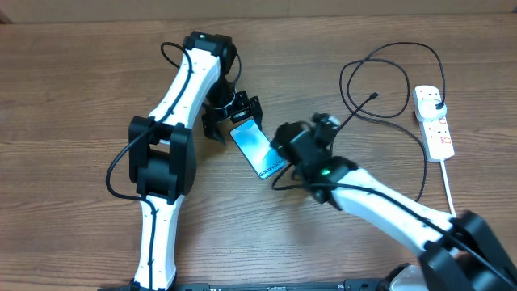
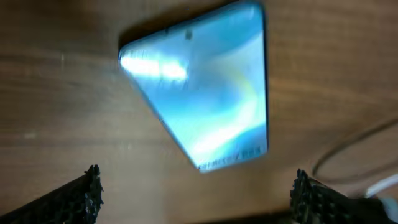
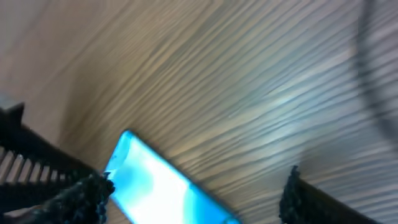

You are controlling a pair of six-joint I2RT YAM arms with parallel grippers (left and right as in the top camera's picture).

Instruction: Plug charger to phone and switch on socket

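The right hand (image 3: 193, 198) is hovering, fingers apart, at the near end of the phone (image 1: 257, 145), which is lying flat mid-tabletop (image 1: 81, 97). The left hand (image 2: 196, 198), also spread, is hanging over its far end. Next I judge the cable (image 1: 374, 97) tip beyond is needing a square pinch. Bare wood is giving room, with the power strip (image 1: 437, 129) by the far right edge.

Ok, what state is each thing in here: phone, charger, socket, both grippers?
phone: flat on the table, screen lit, charger not connected.
charger: plug end at the socket, connector tip lying free on the table.
socket: black plug seated at its far end; switch position too small to tell.
left gripper: open, over the phone.
right gripper: open, over the phone's other end.
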